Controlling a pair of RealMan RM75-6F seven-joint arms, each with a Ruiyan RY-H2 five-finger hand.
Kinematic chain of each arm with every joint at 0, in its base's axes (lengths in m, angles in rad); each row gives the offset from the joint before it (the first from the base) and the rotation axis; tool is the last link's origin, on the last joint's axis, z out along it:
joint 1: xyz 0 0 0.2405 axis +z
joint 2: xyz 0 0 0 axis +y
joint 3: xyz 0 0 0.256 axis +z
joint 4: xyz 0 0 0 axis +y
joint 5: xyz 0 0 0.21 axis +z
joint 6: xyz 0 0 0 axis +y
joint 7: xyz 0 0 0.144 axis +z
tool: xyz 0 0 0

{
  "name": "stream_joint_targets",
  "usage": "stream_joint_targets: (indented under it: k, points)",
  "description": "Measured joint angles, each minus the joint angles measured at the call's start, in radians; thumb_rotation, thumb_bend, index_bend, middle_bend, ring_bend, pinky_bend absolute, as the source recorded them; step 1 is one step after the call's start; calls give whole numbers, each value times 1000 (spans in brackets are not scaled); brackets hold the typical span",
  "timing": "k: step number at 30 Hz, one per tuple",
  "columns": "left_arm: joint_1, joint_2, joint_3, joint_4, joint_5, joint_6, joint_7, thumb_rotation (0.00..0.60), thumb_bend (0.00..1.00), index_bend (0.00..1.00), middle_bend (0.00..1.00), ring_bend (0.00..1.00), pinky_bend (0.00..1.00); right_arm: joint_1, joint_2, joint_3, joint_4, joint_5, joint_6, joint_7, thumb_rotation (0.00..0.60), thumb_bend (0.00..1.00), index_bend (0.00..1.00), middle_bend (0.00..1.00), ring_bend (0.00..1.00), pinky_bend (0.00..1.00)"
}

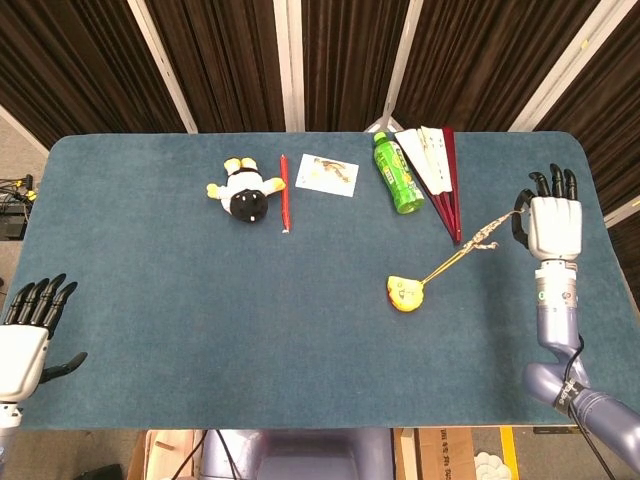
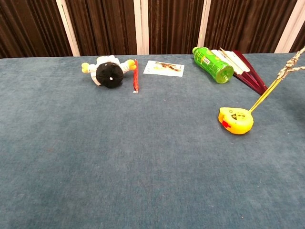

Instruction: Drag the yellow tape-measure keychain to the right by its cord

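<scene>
Right hand [image 1: 553, 226]: at the right table edge, back of the hand toward the head camera, fingers pointing away from the robot, thumb side clamped on the far end of the cord [image 1: 470, 246]. Outside the chest view.

Cord: taut, running from the right hand down and leftward to the keychain [image 1: 405, 294]; braided and knotted near the hand, plain yellow near the keychain. In the chest view, rising from the keychain [image 2: 235, 120] up to the right frame edge, cord [image 2: 281, 75] clear of the table.

Keychain: yellow, resting on the blue table [image 1: 150, 280], right of centre, nearer the robot than the bottle [image 1: 397, 173] and well apart from it. Dark and red markings on the top face; no legible writing.

Left hand [image 1: 28, 330]: at the near left corner, fingers extended and slightly apart, thumb out to the side, holding nothing.

Far side of the table, left to right: plush toy [image 1: 245, 192] in yellow, white and black; red pen [image 1: 284, 192] just beside it; printed card [image 1: 327, 174], text too small to read; green bottle lying on its side, label writing not legible; folded fan [image 1: 439, 176] in white and dark red, touching or just beside the bottle.
</scene>
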Motion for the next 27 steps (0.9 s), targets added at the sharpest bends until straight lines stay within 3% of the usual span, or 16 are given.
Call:
stream_joint_targets:
  k: [16,19,22,24,27]
  points:
    - [5,2,4,0,9,12,2,600,0,0,0,0,0,9,-9,33,115,74,-5,-48,600,528,654,240,53,87]
    - [6,2,4,0,11,15,4,600,0,0,0,0,0,4,-8,32,109,84,-11,-52,600,528,606,240,53,87]
    - [7,2,5,1,13,15,4,600,0,0,0,0,0,-2,-4,25,98,90,-21,-64,600,528,387,199,25,87]
    - [7,3,5,1,13,15,4,600,0,0,0,0,0,-5,-2,20,93,94,-25,-74,600,527,146,111,1,77]
    - [7,3,4,1,14,16,4,600,0,0,0,0,0,-13,3,11,75,106,-40,-96,600,531,0,18,0,49]
